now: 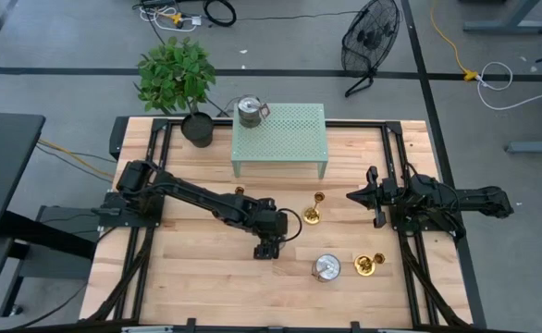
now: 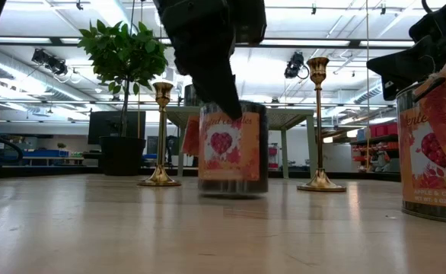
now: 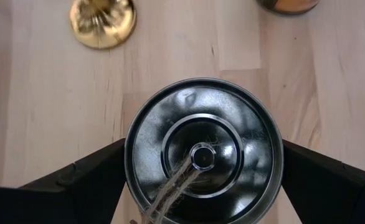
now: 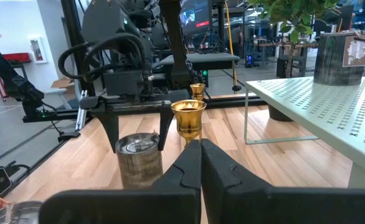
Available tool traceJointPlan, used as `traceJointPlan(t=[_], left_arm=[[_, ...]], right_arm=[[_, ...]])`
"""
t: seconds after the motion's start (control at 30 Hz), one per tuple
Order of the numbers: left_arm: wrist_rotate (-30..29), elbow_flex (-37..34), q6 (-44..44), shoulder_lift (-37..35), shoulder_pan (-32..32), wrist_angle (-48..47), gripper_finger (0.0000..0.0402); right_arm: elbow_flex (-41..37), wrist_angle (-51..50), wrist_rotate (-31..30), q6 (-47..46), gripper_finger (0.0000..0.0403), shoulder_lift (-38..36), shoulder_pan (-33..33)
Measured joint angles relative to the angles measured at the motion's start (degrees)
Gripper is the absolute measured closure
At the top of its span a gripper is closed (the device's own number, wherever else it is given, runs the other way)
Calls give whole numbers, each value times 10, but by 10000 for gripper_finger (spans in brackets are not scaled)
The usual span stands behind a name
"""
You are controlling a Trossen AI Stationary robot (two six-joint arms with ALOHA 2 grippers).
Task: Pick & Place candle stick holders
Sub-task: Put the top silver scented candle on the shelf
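Observation:
Three gold candle stick holders stand upright on their round bases on the wooden table: two near the middle (image 1: pixel 314 215) (image 1: pixel 320 197) and one at the near right (image 1: pixel 368 265). My left gripper (image 1: pixel 269 248) touches none of them. It is shut on a round silver-lidded tin (image 3: pixel 204 149) left of the holders. One holder base (image 3: pixel 103 22) shows beyond that tin. My right gripper (image 4: pixel 201 163) stays shut and empty at the table's right side (image 1: pixel 368 197), pointing level toward the middle. My left gripper has the tin between its two fingers (image 3: pixel 95 180), one against each side of the upper wall just below the lid rim (image 3: pixel 131 155). The fingers slant down from the table's left. The tin stands upright, its bottom (image 4: pixel 139 183) on or just above the table.
A second tin (image 1: pixel 326 268) stands near the front, beside the near-right holder. A pale green perforated rack (image 1: pixel 280 139) at the far middle carries a third tin (image 1: pixel 249 111). A potted plant (image 1: pixel 177 74) stands at the far left. Bare wood lies along the near left.

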State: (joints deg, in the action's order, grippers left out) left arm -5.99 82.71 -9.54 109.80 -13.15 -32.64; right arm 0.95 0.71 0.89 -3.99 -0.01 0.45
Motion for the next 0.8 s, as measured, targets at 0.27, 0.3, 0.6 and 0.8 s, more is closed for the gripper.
traceJointPlan(t=[0.27, 0.3, 0.6, 0.8], left_arm=[[-2, 53, 2, 0, 0, -39, 19], [-3, 61, 2, 0, 0, -46, 19], [-3, 133, 2, 0, 1, -88, 19], [-4, 176, 3, 0, 2, -117, 19]], right_arm=[[0, 0, 0, 0, 400, 0, 0], [0, 0, 0, 0, 400, 0, 0], [0, 0, 0, 0, 400, 0, 0], [0, 0, 0, 0, 400, 0, 0]])
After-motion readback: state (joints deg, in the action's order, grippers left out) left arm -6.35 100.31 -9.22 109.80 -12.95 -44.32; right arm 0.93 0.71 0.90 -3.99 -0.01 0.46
